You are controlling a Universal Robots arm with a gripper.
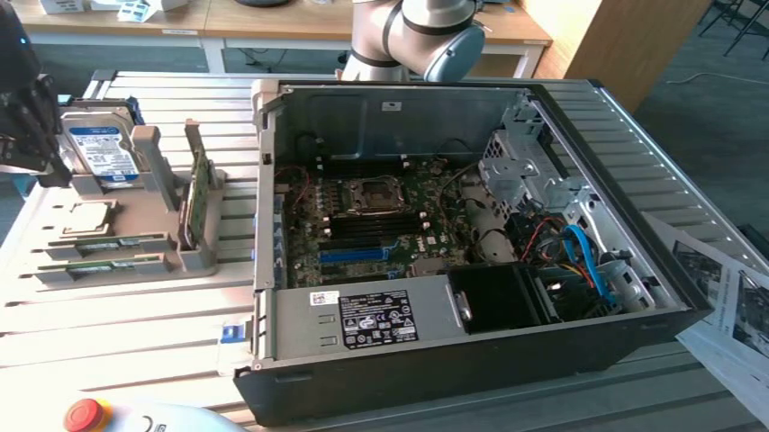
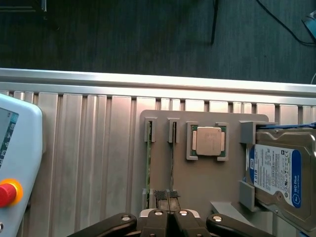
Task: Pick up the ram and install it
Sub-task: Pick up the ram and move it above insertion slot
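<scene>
Through the wrist camera I see my gripper (image 2: 166,196) with its two black-padded fingers pressed together and nothing between them. It hangs over one end of a grey parts holder (image 2: 207,182). The ram (image 2: 172,163), a thin stick standing on its edge, sits in a slot of that holder just ahead of the fingertips; I cannot tell whether the pads touch it. A second stick (image 2: 148,163) stands in the slot beside it. On the ram's other side lie a square CPU chip (image 2: 208,140) and, beyond that, a hard drive (image 2: 279,173) with a blue-white label. In the exterior view, the holder rests on a slatted aluminium table (image 1: 121,333), to the exterior view's left of an open computer case (image 1: 481,378) with its motherboard (image 1: 373,225) exposed.
</scene>
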